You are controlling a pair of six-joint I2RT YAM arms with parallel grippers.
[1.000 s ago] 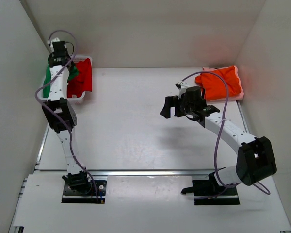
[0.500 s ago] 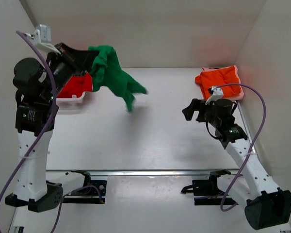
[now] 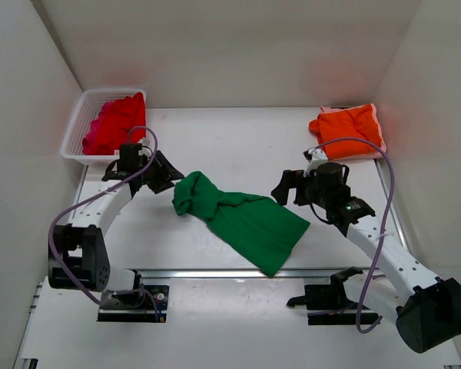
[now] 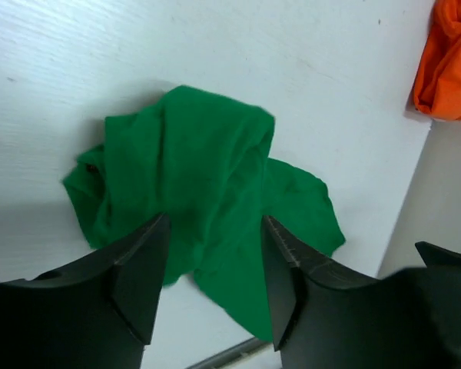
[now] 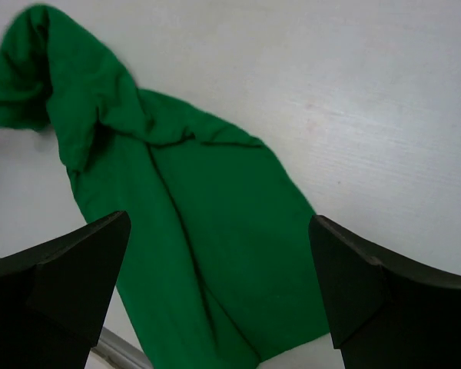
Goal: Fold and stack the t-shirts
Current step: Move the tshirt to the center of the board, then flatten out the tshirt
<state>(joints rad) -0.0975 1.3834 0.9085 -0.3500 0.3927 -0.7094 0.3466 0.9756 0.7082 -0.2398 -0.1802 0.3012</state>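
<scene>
A bright green t-shirt (image 3: 246, 221) lies crumpled and stretched out on the table between the arms, bunched at its left end. My left gripper (image 3: 163, 174) hovers just left of that bunched end with its jaws apart and nothing between them; in the left wrist view the green t-shirt (image 4: 192, 173) lies beyond the left gripper (image 4: 215, 246). My right gripper (image 3: 286, 189) stands open just right of the shirt; in its wrist view the right gripper (image 5: 219, 227) looks down on the green t-shirt (image 5: 192, 231). An orange t-shirt (image 3: 347, 129) lies folded at the back right. Red and magenta t-shirts (image 3: 114, 123) fill the basket.
The white lattice basket (image 3: 80, 114) stands at the back left against the wall. A pink cloth edge (image 3: 378, 151) shows under the orange shirt. The orange t-shirt (image 4: 449, 61) also shows at the top right of the left wrist view. White walls enclose the table on three sides.
My left arm lifted the green t-shirt out of the basket, swung it down onto the table and let go. The right arm pulled back, then moved toward the shirt.
</scene>
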